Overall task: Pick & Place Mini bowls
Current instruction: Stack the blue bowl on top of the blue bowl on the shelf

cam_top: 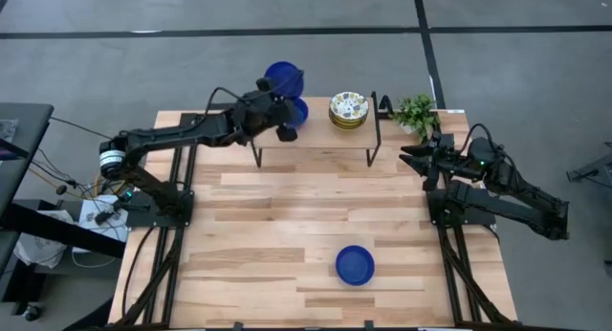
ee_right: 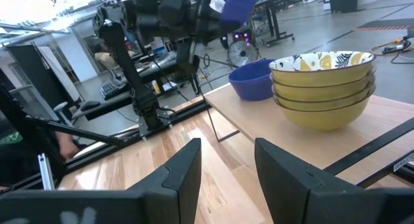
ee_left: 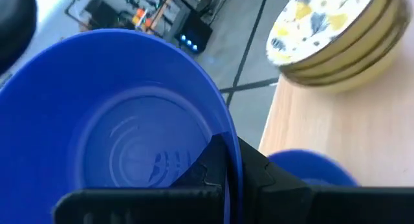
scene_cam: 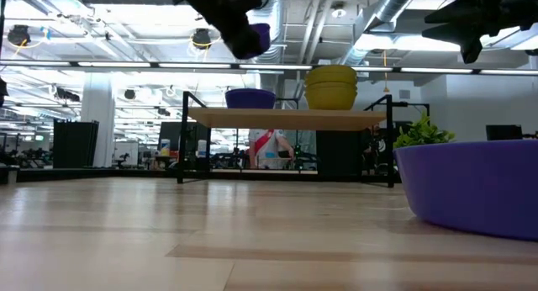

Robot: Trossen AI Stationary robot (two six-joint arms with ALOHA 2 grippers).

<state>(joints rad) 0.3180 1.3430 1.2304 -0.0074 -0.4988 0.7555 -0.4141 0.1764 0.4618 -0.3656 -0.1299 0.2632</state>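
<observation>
From above we see a pale wooden worktop (cam_top: 287,226) with a low shelf (cam_top: 316,135) along its far edge. The left tool (cam_top: 284,103) hangs over the shelf's left end, clenched on the rim of a blue bowl (cam_top: 283,77) held tilted in the air. A second blue bowl (cam_top: 298,111) sits on the shelf just beneath it, and a stack of floral bowls (cam_top: 349,109) stands toward the shelf's right end. A third blue bowl (cam_top: 355,265) lies alone near the worktop's front edge, right of centre. The right tool (cam_top: 413,157) waits at the right edge, beside a small green plant (cam_top: 417,111) in the far right corner.

At worktop height, we see the left tool (scene_cam: 244,34) high above the shelf (scene_cam: 286,118), the gripped blue bowl (scene_cam: 261,34) partly hidden behind it. A blue bowl (scene_cam: 250,98) and the yellowish stack (scene_cam: 331,87) rest on the shelf, well apart. The front bowl (scene_cam: 471,186) fills the right foreground. A person (scene_cam: 271,148) shows in the room under the shelf.

From the left wrist, the held bowl (ee_left: 123,133) fills the view, a dark finger (ee_left: 217,166) clamped over its rim; the floral stack (ee_left: 333,39) stands on the shelf beyond, the other blue bowl (ee_left: 310,167) below.

From the right wrist, we see the fingers (ee_right: 184,172) standing apart, grasping nothing, with four stacked floral bowls (ee_right: 323,88) and a blue bowl (ee_right: 252,80) on the shelf ahead.
</observation>
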